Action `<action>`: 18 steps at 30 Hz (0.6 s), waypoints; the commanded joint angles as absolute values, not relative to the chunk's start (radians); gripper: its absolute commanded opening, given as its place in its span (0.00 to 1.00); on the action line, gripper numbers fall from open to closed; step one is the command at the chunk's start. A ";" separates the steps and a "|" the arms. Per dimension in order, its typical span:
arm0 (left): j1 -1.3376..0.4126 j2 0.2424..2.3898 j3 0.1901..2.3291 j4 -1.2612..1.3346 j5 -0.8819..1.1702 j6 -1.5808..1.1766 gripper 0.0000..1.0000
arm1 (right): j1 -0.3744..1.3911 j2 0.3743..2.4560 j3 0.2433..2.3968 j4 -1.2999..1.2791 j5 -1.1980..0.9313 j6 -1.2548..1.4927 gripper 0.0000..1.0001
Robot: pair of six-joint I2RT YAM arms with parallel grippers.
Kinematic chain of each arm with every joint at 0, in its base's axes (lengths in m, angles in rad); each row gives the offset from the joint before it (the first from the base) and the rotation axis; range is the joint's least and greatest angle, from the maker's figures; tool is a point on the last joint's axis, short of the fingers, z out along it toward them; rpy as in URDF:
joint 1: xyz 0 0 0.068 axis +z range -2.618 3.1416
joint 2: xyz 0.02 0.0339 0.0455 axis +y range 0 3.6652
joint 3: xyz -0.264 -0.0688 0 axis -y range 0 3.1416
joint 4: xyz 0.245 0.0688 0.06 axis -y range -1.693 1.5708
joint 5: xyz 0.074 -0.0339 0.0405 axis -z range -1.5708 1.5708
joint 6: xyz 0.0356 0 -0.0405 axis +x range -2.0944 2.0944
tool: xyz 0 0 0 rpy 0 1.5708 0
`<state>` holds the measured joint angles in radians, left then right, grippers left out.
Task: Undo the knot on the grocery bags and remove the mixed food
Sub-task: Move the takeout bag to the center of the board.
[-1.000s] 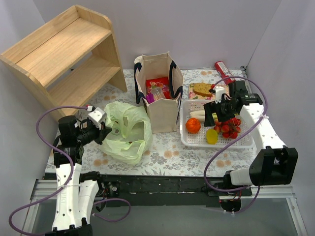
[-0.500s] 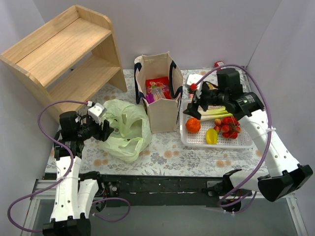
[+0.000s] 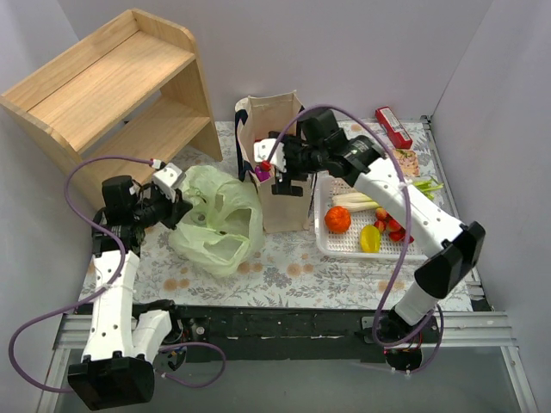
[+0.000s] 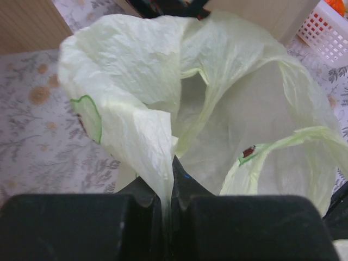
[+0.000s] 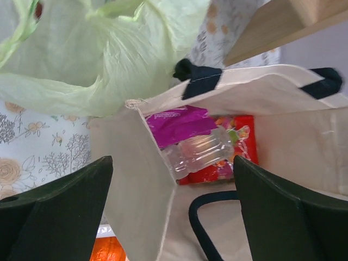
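The pale green plastic bag (image 3: 219,225) lies crumpled left of the beige canvas tote (image 3: 288,202). Its mouth gapes and its handle loops hang loose; the knot does not show. My left gripper (image 3: 179,206) (image 4: 171,171) is shut on a fold of the green bag (image 4: 147,81) at its left side. Over the tote's mouth my right gripper (image 3: 274,163) (image 5: 173,163) hangs wide open, holding nothing. Inside the tote (image 5: 272,92) lie a clear bottle (image 5: 201,152), a purple packet (image 5: 176,122) and a red packet (image 5: 242,128).
A white slotted basket (image 3: 344,249) right of the tote holds an orange fruit (image 3: 337,219), a yellow pepper (image 3: 370,238), tomatoes (image 3: 398,228) and green stalks (image 3: 379,200). A red packet (image 3: 393,126) lies at the back right. A wooden shelf (image 3: 112,95) fills the back left.
My right arm swung left from over the basket to above the tote, still open. My left gripper shifted up and back with the bag's left edge, which now stands higher.
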<state>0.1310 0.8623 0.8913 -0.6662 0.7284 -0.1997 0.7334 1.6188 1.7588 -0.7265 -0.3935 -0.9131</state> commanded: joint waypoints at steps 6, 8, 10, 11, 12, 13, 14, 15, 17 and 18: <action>0.133 0.902 1.207 -0.693 0.686 -0.156 0.00 | 0.773 1.819 1.976 -0.980 -0.388 -0.931 0.26; 0.133 0.899 1.232 -0.651 0.673 -0.219 0.00 | 0.810 1.793 1.980 -1.043 -0.460 -0.940 0.02; 0.133 0.903 1.273 -0.562 0.684 -0.279 0.00 | 0.848 1.732 1.976 -1.090 -0.535 -0.980 0.01; 0.133 0.922 1.288 -0.530 0.708 -0.297 0.00 | 0.898 1.706 1.965 -1.115 -0.549 -0.988 0.01; 0.133 0.936 1.317 -0.470 0.719 -0.310 0.00 | 0.929 1.654 1.957 -1.120 -0.558 -0.989 0.01; 0.133 0.952 1.339 -0.439 0.727 -0.354 0.00 | 0.987 1.626 1.947 -1.115 -0.552 -0.958 0.01; 0.132 1.000 1.359 -0.407 0.730 -0.383 0.00 | 1.012 1.600 1.907 -1.064 -0.526 -0.925 0.01; 0.132 1.023 1.406 -0.337 0.727 -0.412 0.00 | 1.023 1.559 1.895 -1.054 -0.499 -0.901 0.01; 0.121 1.074 1.451 -0.260 0.713 -0.507 0.00 | 1.025 1.542 1.888 -1.093 -0.502 -0.929 0.01; 0.117 1.128 1.480 -0.173 0.716 -0.547 0.00 | 1.025 1.533 1.890 -1.112 -0.509 -0.943 0.01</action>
<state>0.1284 1.0206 1.3853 -0.4351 0.7113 -0.3641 0.9764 1.7023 1.8503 -1.0866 -0.3721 -0.9379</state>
